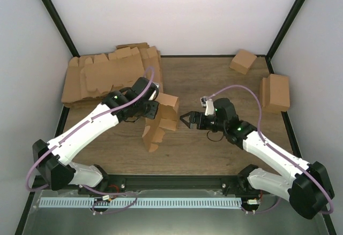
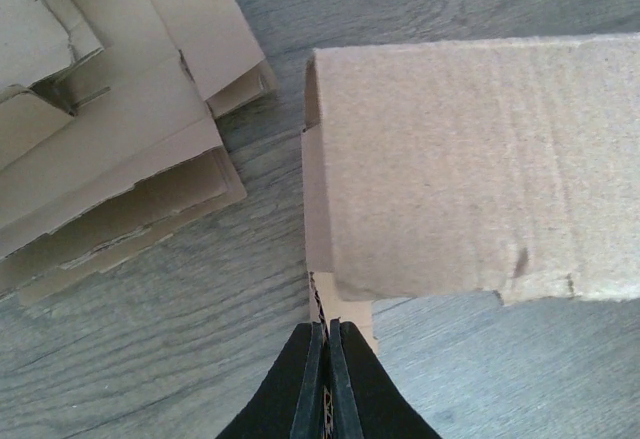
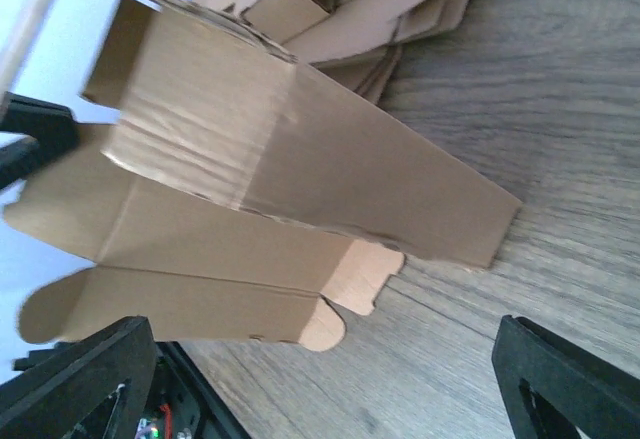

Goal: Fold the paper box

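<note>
The paper box [image 1: 161, 121] is a brown cardboard sheet, partly folded, held off the table at the middle. My left gripper [image 1: 153, 109] is shut on one edge of it; in the left wrist view the fingers [image 2: 327, 379] pinch a thin cardboard wall below a broad folded panel [image 2: 470, 159]. My right gripper [image 1: 186, 120] is open and empty, just right of the box, apart from it. In the right wrist view the box [image 3: 280, 199] hangs tilted with rounded tabs [image 3: 345, 294] pointing at the table, between my wide-apart fingers [image 3: 570, 384].
A pile of flat brown blanks [image 1: 107, 74] lies at the back left, also in the left wrist view [image 2: 110, 109]. A small brown box [image 1: 243, 61] sits at the back right. Another folded box [image 1: 276, 92] stands at the right edge.
</note>
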Available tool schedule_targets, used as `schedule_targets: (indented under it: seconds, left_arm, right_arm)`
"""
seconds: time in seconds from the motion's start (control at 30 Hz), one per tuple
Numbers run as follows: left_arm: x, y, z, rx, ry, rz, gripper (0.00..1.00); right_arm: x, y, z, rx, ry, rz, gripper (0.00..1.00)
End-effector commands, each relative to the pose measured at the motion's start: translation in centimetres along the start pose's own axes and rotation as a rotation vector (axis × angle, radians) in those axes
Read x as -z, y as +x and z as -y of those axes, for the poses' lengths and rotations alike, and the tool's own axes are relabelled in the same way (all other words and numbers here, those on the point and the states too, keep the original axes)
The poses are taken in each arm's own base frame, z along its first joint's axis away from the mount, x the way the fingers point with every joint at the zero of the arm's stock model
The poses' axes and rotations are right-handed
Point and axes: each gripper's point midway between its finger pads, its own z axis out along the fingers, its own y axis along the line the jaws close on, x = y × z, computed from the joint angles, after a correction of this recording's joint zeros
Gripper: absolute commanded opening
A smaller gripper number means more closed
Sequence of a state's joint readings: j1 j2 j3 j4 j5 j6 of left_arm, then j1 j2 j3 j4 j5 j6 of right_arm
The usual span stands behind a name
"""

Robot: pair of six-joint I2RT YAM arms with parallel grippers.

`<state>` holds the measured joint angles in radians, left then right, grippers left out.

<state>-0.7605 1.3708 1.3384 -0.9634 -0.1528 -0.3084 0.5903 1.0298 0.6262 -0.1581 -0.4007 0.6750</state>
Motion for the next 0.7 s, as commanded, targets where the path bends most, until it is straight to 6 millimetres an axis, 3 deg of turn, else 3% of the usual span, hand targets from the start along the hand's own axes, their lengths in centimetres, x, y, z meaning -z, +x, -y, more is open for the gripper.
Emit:
schedule_targets:
  seconds: [0.0,0.3,0.67]
  left_arm:
    - [-1.1,1.8,0.7,-0.025,0.04,-0.063,0.04]
    - [-1.3,2.0,1.0,-0.027,0.056,-0.063,0.04]
    - [-1.3,2.4,0.5,-0.025,0.037,-0.06,0.08]
  right_arm:
    - [0.6,-2.3,-3.0,-0.01,-0.077,0.02,0.92]
    - [-0.9,-3.4,-4.1,-0.055,-0.114,-0.017,0.71]
    - [-1.2,-5.3,-3.6,-0.123,-0.082,0.074,0.61]
